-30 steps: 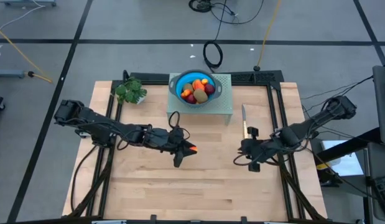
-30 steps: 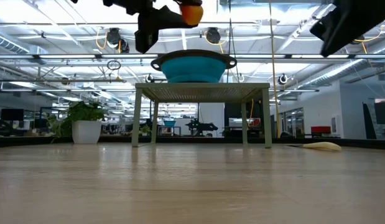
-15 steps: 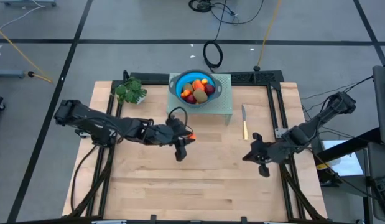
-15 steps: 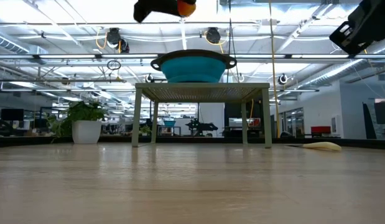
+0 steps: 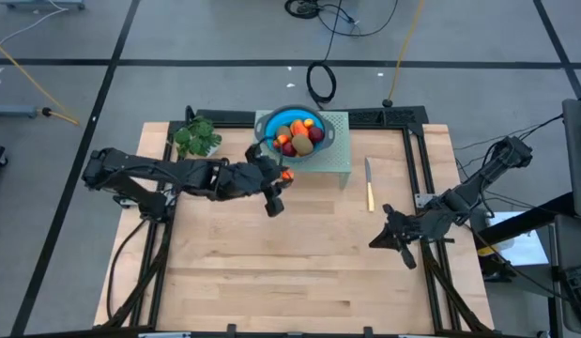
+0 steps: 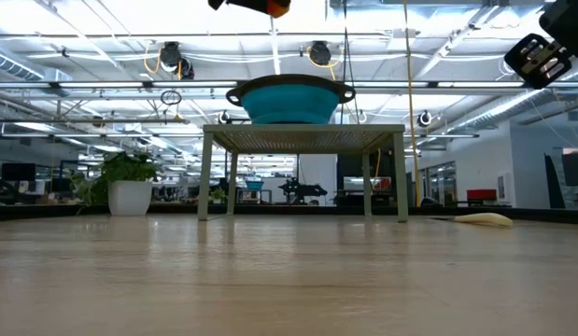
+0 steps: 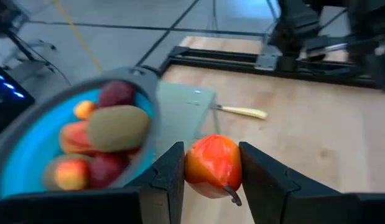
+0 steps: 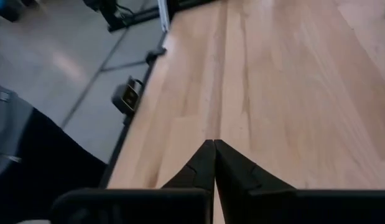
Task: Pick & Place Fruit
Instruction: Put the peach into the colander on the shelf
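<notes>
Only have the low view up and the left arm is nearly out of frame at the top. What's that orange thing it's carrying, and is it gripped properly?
Observer: It's a small orange-red fruit; the left gripper has it pinched between both fingers, seen in the left wrist view.
Operator: Where is it relative to the bowl?
Observer: From above, the fruit sits just beside the blue bowl, at its near-left rim, not over it yet.
Operator: Bowl empty?
Observer: No, it already holds several fruits, including a brown kiwi and dark red round ones.
Operator: Right arm?
Observer: The right gripper is shut and empty, over bare table near the right edge, clear of the knife.
</notes>
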{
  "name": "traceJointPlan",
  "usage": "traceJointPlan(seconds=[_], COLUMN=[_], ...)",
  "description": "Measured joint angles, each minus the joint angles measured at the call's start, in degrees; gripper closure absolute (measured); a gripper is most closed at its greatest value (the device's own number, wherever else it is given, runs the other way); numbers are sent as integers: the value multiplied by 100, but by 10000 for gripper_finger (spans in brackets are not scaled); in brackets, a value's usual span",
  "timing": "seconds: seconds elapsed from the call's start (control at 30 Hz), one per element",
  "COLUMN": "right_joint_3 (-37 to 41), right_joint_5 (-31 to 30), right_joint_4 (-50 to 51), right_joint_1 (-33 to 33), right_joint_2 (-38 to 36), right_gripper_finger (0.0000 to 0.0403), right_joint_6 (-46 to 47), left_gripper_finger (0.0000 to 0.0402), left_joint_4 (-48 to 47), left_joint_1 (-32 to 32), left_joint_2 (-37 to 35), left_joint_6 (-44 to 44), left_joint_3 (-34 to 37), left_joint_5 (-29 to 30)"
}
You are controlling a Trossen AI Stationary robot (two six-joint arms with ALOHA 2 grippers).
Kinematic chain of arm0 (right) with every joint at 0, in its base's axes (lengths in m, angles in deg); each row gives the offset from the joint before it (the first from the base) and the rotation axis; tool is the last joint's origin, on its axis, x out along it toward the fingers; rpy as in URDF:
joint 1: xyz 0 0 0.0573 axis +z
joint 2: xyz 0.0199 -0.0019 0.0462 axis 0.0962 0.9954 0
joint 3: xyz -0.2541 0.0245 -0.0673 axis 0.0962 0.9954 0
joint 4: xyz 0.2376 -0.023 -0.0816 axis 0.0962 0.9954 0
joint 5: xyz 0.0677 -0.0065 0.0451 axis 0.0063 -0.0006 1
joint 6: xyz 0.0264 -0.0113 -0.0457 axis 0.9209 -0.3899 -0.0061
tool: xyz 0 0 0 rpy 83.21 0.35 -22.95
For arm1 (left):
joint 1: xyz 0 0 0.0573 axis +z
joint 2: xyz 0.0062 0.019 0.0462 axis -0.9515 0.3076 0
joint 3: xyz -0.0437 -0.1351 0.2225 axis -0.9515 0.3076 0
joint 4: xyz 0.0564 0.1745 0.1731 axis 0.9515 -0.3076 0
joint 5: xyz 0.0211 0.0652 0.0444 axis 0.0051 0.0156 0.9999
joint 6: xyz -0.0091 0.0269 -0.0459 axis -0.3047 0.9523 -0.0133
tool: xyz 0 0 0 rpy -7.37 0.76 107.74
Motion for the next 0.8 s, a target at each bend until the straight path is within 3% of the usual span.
traceJointPlan(seconds=[0.23, 0.47, 0.8], right_joint_3=[371, 583, 585], right_joint_5=[0, 0, -4], right_joint_4=[-588, -1047, -1053], right_joint_1=[18, 18, 18], right_joint_2=[-587, -1018, -1100], right_gripper_finger=[402, 403, 403], right_joint_6=[-364, -1312, -1540], left_gripper_finger=[273, 273, 273], left_joint_4=[-4, 7, 432], left_joint_1=[593, 1303, 2232], left_joint_2=[2, 2, 2], left_joint_6=[697, 1329, 2057], left_joint_3=[-207, -308, -308], left_joint_5=[-19, -455, -972])
